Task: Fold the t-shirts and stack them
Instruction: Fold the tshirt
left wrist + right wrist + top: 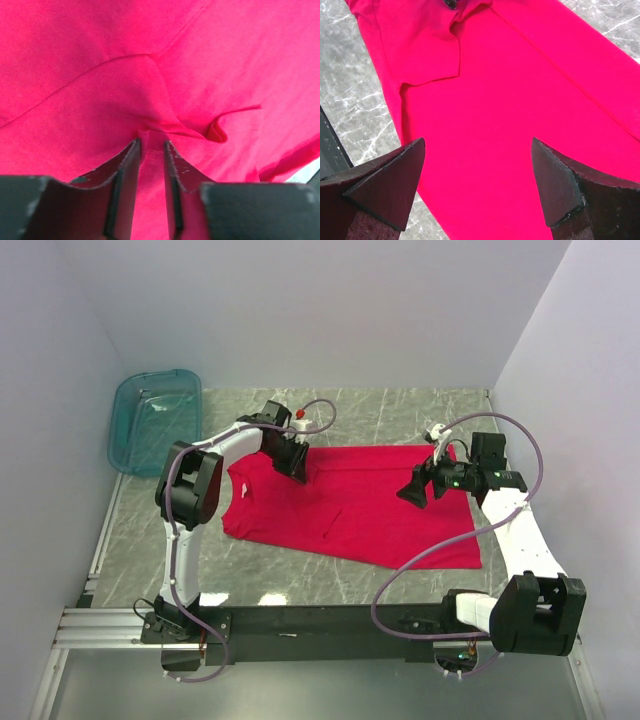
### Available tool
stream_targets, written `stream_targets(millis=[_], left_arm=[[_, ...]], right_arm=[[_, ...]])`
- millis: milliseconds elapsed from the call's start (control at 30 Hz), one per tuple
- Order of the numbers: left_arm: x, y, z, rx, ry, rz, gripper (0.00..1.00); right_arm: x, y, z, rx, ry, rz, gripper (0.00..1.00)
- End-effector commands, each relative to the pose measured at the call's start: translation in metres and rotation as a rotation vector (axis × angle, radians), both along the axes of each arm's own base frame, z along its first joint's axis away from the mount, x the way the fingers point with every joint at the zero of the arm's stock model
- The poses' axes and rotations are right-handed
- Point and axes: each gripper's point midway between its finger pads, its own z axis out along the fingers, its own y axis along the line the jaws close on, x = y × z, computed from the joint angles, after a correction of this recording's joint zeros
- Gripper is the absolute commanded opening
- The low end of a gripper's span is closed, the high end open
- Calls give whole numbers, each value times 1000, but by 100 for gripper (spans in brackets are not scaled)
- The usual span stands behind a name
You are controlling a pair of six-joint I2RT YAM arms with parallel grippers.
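A bright red t-shirt (360, 505) lies spread flat on the grey marble table (400, 410). My left gripper (297, 472) is down on its far left part, near the shoulder. In the left wrist view the left gripper (151, 145) has its fingers close together with a raised fold of the t-shirt (150, 60) pinched between them, and creases run out from the tips. My right gripper (420, 490) hovers over the shirt's right part. In the right wrist view the right gripper (477, 145) stands wide open above the t-shirt (485, 100), holding nothing.
A translucent teal tub (155, 420) stands at the table's far left corner. White walls close in the back and both sides. Bare marble (355, 100) shows beside the shirt's edge. A black rail (320, 620) runs along the near edge by the arm bases.
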Motion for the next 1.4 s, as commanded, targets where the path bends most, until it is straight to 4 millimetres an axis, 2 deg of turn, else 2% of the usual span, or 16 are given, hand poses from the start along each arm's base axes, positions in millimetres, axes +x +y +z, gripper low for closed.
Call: stream_targets(millis=[0, 167, 233, 400, 467, 500, 567, 600, 633, 700, 733, 833, 900, 1067, 1133, 1367], left_arm=[[2, -14, 23, -75, -24, -38, 28], [1, -15, 34, -86, -41, -37, 6], [4, -14, 39, -86, -60, -24, 1], [8, -9, 72, -118, -145, 2, 1], [4, -7, 87, -155, -151, 37, 1], [2, -6, 92, -164, -156, 39, 1], [-5, -5, 102, -192, -166, 38, 1], [-6, -6, 106, -204, -176, 37, 1], [-8, -6, 108, -213, -179, 34, 1], [-13, -5, 113, -231, -184, 36, 1], [-15, -5, 114, -236, -184, 34, 1], [-20, -3, 116, -247, -184, 35, 1], [-24, -3, 117, -249, -181, 33, 1], [-28, -1, 121, -267, -183, 27, 1], [-30, -1, 122, -272, -181, 24, 1], [-33, 3, 121, -277, -163, 26, 1]], right_arm=[[-1, 0, 1, 15, -1, 7, 92], [-1, 0, 0, 20, 7, 8, 92], [-2, -1, -1, 19, 10, 6, 92], [-2, -9, -8, -56, -11, 22, 93], [-14, -15, -17, -128, 21, 68, 93], [-15, -27, -26, -231, -11, 110, 93], [-36, -42, -45, -350, 46, 160, 93], [-40, -62, -56, -481, 37, 188, 94], [-52, -71, -63, -543, 45, 201, 94], [-62, -92, -69, -678, 20, 243, 95], [-73, -111, -72, -772, 35, 225, 95], [-97, -140, -73, -918, 58, 260, 95], [-114, -145, -73, -958, 56, 307, 93], [-142, -168, -101, -1114, 108, 359, 90], [-147, -173, -110, -1147, 120, 361, 89], [-151, -191, -108, -1218, 193, 339, 79]])
